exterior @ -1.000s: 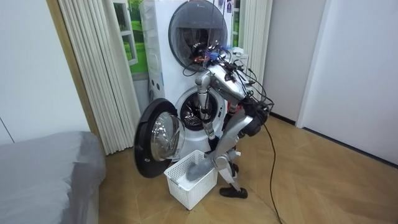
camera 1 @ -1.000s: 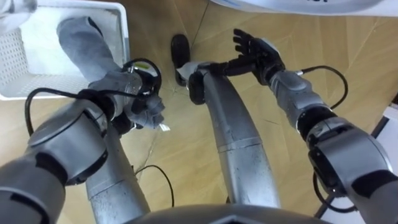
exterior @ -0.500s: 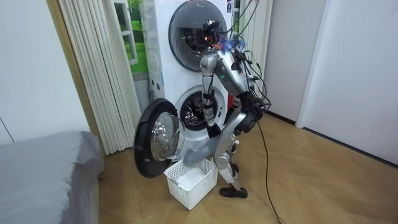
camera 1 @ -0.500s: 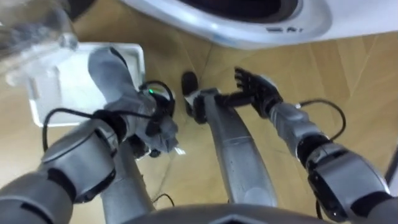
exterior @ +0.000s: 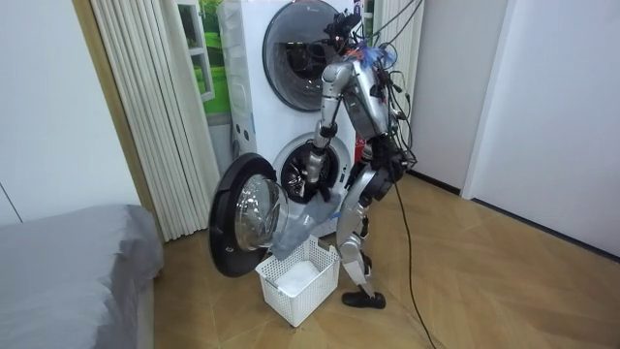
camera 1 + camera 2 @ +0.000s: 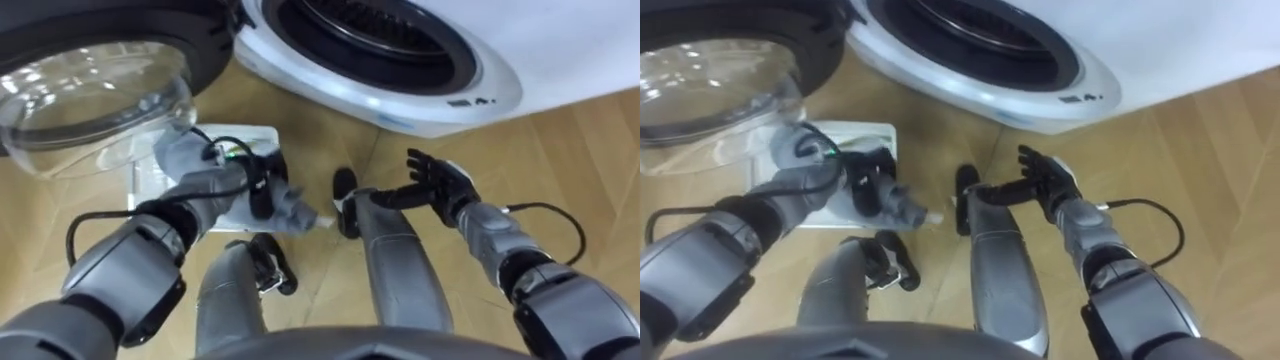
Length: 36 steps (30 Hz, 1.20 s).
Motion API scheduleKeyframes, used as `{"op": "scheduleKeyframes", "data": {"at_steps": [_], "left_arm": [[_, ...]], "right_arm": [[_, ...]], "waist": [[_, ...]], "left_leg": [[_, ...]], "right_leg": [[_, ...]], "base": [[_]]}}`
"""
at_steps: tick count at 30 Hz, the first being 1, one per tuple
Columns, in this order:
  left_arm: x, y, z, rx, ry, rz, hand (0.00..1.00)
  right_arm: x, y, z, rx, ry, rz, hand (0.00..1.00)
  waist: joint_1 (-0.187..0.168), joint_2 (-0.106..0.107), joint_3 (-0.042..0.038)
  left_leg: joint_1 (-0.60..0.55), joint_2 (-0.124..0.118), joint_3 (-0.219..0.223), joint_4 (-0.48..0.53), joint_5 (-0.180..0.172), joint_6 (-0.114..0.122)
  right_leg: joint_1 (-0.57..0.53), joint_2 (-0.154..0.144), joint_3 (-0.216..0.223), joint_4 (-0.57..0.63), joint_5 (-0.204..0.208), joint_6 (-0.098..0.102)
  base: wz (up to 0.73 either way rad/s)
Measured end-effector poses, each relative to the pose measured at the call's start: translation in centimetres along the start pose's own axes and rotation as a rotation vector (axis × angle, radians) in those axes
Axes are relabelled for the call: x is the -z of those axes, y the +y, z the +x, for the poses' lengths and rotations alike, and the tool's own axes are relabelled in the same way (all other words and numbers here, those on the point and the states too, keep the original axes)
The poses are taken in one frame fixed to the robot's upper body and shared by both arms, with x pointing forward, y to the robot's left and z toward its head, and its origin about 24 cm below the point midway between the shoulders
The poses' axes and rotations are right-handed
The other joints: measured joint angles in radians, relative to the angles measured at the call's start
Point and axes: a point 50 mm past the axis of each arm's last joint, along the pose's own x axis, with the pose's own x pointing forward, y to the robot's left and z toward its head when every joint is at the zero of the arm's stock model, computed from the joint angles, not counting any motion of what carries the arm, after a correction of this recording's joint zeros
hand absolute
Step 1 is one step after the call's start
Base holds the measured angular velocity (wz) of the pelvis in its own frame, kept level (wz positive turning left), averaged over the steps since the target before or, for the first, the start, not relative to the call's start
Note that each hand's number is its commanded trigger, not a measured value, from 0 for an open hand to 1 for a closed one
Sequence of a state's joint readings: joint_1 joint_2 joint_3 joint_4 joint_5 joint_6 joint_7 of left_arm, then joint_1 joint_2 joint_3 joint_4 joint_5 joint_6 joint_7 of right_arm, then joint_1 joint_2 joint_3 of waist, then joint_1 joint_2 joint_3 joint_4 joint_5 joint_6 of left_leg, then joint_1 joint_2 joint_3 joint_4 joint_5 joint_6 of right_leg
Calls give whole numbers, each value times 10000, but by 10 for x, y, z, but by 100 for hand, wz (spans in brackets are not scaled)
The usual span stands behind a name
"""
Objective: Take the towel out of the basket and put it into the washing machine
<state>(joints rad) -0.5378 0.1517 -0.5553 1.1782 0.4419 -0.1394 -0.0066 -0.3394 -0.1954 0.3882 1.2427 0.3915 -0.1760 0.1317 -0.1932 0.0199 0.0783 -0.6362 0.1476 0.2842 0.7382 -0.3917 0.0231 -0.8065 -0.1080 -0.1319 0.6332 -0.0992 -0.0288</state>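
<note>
A grey towel (image 6: 180,155) hangs from my left hand (image 6: 265,190), whose fingers are curled round a bunch of it. In the room view the towel (image 5: 295,225) dangles clear above the white laundry basket (image 5: 300,281). The washing machine's round opening (image 6: 380,30) lies ahead at the top, and its door (image 6: 90,95) stands swung open on the left. My right hand (image 6: 437,182) hovers open and empty, low in front of the machine. I stand upright facing the machine (image 5: 310,174).
The white basket (image 6: 145,180) sits on the wooden floor below the open glass door. A second drum with a shut door (image 5: 308,41) is stacked above. Pleated curtains (image 5: 145,107) and a grey bed (image 5: 68,262) are on the room view's left.
I have straightened up from a deep bend, and my left hand has lifted the towel out of the basket. The eye view has swung up to take in the machine's opening.
</note>
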Motion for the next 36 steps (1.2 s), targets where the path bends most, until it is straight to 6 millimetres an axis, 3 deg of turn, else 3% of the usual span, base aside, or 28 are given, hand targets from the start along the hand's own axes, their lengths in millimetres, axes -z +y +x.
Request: {"op": "scheduleKeyframes", "data": {"at_steps": [4, 8, 19, 23, 28, 36], "left_arm": [[-14, 18, 0, -1089, -847, -2121, 100], [-19, 22, -2, -1527, -1413, -3998, 100], [-12, -12, -10, -134, -2122, -10344, 100], [-17, -18, -12, 362, -2635, -11490, 100], [-19, -20, -14, 845, -3329, -13168, 100], [-19, -18, -15, 976, -3924, -14880, 100]], "right_arm": [[-7, -2, 1, 156, -200, 51, 0], [-8, -1, 2, 109, -259, -186, 0], [0, 11, 1, -279, -112, -864, 0], [2, 19, 1, -529, -234, -951, 0], [6, 28, 0, -1025, -185, -969, 0], [3, 38, 0, -1431, -390, -882, 0]], "waist": [[173, 0, -2], [371, -2, -2], [660, -57, -20], [660, -100, -44], [763, -273, -159], [1192, -266, -188]], "left_leg": [[87, -66, 33, -196, 95, 14], [67, -37, 39, -199, 101, 2], [600, -145, -5, -628, 199, -10], [558, -154, -58, -633, 205, -15], [548, -141, -143, -612, 207, -20], [766, -35, -279, -586, 240, -81]], "right_leg": [[52, -114, -97, -105, 23, -18], [60, -121, -254, -122, 15, -28], [735, -108, -484, -566, 39, 25], [734, -92, -480, -618, 52, 31], [746, -28, -479, -651, 64, 44], [1168, 55, -630, -825, 137, -2]], "base": [[1], [1], [4], [0], [-2], [4]]}}
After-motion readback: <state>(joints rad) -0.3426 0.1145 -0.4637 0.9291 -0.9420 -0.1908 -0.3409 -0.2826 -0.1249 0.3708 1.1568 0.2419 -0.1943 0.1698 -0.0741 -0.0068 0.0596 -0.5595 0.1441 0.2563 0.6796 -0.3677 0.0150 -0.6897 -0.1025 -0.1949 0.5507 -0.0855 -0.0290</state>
